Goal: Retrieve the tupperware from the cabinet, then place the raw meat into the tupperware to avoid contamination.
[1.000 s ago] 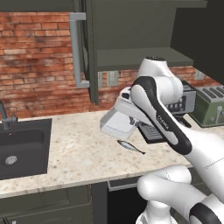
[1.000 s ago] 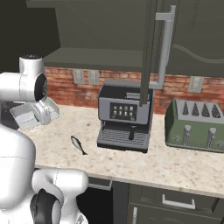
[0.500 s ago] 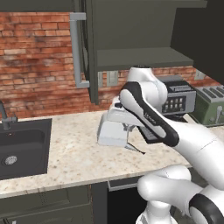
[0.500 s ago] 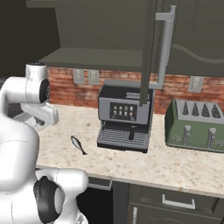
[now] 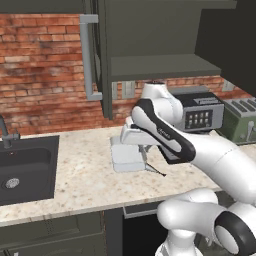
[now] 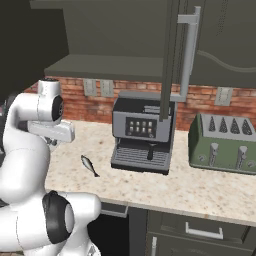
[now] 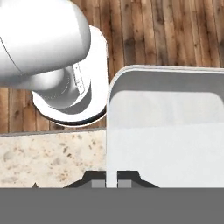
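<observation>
The tupperware (image 5: 127, 158), a shallow pale plastic box, hangs low over the counter, just left of the raw meat; whether it touches the stone I cannot tell. My gripper (image 5: 143, 150) is shut on its right wall. In the hand view the fingertips (image 7: 99, 183) pinch the thin rim of the tupperware (image 7: 166, 131), gripper (image 7: 111, 183). The raw meat (image 6: 90, 165), a small silvery fish, lies on the counter in front of the coffee machine; in the left base view just its tail (image 5: 158, 173) pokes out beside the box. The cabinet (image 5: 150, 35) stands open above.
The open cabinet door (image 5: 103, 55) with its bar handle (image 5: 88, 55) juts out over the counter. A dark sink (image 5: 25, 167) lies at the left. A coffee machine (image 6: 142, 135) and a green toaster (image 6: 225, 142) stand to the right.
The arm has carried the tupperware down and slightly left, from chest height to just above the counter beside the fish. The grip stays shut on it.
</observation>
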Controlling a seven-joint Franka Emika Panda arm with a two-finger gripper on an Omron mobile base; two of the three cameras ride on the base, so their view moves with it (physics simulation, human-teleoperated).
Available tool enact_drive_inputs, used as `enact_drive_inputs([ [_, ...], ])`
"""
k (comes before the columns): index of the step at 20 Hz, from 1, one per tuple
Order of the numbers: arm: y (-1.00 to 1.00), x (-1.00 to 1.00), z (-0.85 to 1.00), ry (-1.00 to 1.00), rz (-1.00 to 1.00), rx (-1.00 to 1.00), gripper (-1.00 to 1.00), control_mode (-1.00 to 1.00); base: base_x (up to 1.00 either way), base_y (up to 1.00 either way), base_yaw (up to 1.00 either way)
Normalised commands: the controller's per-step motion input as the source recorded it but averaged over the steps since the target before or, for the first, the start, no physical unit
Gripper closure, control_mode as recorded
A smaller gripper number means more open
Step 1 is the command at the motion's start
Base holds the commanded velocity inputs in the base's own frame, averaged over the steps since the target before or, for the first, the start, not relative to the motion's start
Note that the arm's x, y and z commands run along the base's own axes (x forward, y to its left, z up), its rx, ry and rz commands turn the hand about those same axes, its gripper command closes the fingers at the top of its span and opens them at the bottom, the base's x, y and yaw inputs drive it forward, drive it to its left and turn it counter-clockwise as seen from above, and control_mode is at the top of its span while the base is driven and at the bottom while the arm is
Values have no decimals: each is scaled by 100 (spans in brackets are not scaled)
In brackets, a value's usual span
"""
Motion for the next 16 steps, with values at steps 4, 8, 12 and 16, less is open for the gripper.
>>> enact_drive_inputs([
  [4,10,33,-24,0,22,2,100,-100,0,0,0],
  [8,18,43,-22,0,19,0,100,-100,0,0,0],
  [12,10,53,-36,0,13,-1,100,-100,0,0,0],
  [16,6,48,-39,0,6,-4,100,-100,0,0,0],
])
